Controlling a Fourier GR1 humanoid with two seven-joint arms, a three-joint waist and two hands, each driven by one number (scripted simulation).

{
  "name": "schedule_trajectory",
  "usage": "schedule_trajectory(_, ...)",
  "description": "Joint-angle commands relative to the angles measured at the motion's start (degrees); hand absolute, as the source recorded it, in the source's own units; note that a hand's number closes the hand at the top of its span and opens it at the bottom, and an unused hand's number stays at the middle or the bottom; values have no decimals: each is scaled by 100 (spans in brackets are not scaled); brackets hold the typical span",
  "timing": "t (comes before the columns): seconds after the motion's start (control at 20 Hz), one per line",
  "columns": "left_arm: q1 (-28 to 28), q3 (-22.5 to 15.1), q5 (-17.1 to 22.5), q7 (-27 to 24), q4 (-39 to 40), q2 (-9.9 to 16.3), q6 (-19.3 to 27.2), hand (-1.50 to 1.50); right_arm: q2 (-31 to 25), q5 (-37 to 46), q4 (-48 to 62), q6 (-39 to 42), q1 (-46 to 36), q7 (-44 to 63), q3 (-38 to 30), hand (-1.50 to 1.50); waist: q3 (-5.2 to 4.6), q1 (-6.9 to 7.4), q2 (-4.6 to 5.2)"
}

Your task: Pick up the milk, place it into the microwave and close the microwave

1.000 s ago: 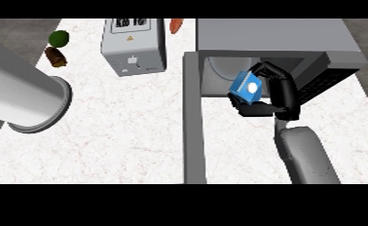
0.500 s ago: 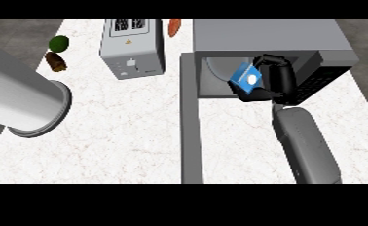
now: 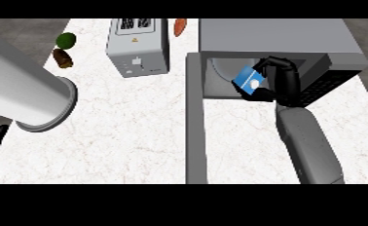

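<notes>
The milk [image 3: 248, 80] is a small blue carton with a white mark, tilted and held in my right hand [image 3: 282, 80], whose black fingers curl round it. Hand and carton are at the mouth of the grey microwave [image 3: 277, 37], just inside its open cavity. The microwave door [image 3: 195, 122] swings out toward me as a long grey slab on the left of my right forearm. A big grey cylinder stands on the counter at the left edge; my left hand is out of sight.
A silver toaster [image 3: 138, 48] stands left of the microwave. An orange carrot [image 3: 179, 26] lies between them. A green lime [image 3: 66, 39] and a brown object [image 3: 63, 58] sit at the far left on the white marble counter [image 3: 122, 132].
My right hand has barely moved, still holding the milk at the microwave's opening. The view has shifted slightly.
</notes>
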Motion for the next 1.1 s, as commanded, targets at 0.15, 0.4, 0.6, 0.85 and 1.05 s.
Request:
schedule_trajectory(0.15,-142,-114,-30,10,47,19,-50,-150,-256,379,1079,-458,-1044,924,-90,150,-85,542,323)
schedule_trajectory(0.4,-371,-182,-129,-1,179,66,-43,-150,-93,93,935,-834,-949,713,-418,150,-85,619,385)
schedule_trajectory(0.6,-331,-212,-193,120,151,159,-72,-150,-76,113,830,-1474,-672,499,-691,150,-87,704,417)
schedule_trajectory(0.85,-485,-233,-385,90,51,205,-25,-150,-269,739,661,-2174,-450,27,-616,-150,-109,850,457)
schedule_trajectory(1.05,-531,-286,-482,83,110,247,-82,-150,-255,922,619,-2349,-293,-57,-703,-150,-106,921,493)
